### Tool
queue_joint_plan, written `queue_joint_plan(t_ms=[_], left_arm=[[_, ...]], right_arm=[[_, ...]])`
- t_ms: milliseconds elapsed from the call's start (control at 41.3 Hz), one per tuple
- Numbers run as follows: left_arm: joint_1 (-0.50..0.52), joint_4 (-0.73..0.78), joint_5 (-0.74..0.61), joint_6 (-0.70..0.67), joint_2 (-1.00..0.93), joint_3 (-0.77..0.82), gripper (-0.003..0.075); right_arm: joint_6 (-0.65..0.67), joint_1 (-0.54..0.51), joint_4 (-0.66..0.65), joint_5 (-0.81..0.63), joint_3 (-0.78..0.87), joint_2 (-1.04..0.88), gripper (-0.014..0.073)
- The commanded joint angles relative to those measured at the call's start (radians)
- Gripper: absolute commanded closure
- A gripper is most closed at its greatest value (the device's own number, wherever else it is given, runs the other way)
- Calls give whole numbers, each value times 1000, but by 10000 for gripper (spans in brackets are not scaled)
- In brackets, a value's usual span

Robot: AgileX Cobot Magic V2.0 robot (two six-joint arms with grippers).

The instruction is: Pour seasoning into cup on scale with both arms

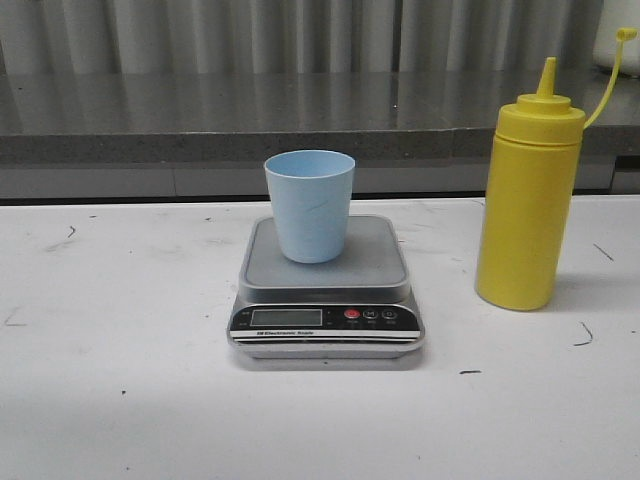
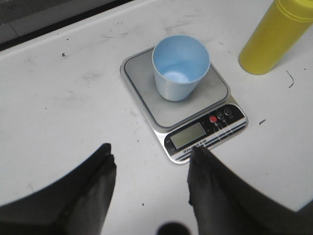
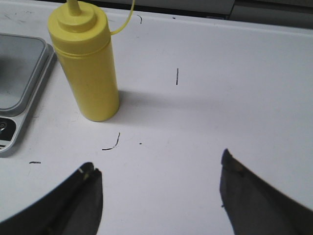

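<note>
A small light blue plastic tumbler (image 1: 309,205) stands upright on the flat silver digital scale (image 1: 326,300) mid-tabletop, ready for weighing. The tall yellow squeeze bottle (image 1: 527,195) stands upright toward the right edge, cap off its nozzle. Left gripper (image 2: 149,171) and right gripper (image 3: 159,183) hover with fingers spread, holding nothing; the white tabletop (image 1: 110,400) bears only scuffs, and nothing blocks either.

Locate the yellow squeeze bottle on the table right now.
In the front view the yellow squeeze bottle stands upright on the white table, on the robot's right, beside the digital kitchen scale that carries the light blue cup, touching neither.
</note>
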Motion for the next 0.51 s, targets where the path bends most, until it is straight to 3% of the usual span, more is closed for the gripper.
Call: queue_joint_plan(t_ms=[0,484], left_arm=[[-5,1,-67,-21,-120,51,374],[-5,8,-67,-39,-510,346,374]], right_arm=[[-3,-1,-9,-58,-32,6,65],[-3,-1,-9,-58,-32,6,65]])
